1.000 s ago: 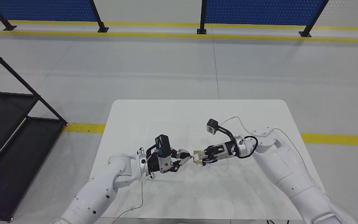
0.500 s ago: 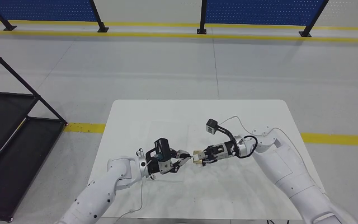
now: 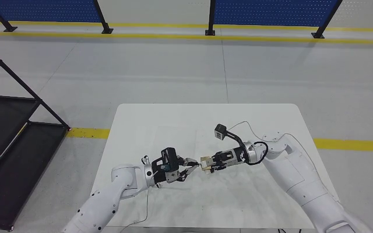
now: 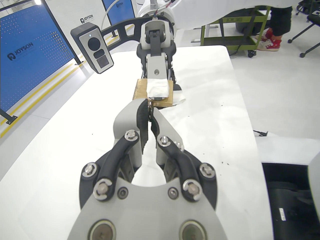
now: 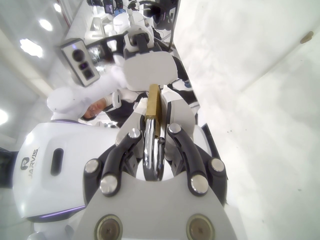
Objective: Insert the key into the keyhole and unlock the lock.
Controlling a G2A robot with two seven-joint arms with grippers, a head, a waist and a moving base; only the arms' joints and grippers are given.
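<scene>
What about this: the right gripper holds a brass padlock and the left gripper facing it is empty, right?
Wrong: the left gripper is shut on a key, as the left wrist view shows. The right gripper does hold the brass padlock.

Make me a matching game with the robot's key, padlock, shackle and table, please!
Things:
1. key
2. padlock
3. shackle
4. table

Clues:
A. shiny silver loop
B. white, under both arms
C. brass block held by the right gripper
D. tiny, pinched in the left gripper

Pairs: 1-D, 2-C, 3-A, 4-B
</scene>
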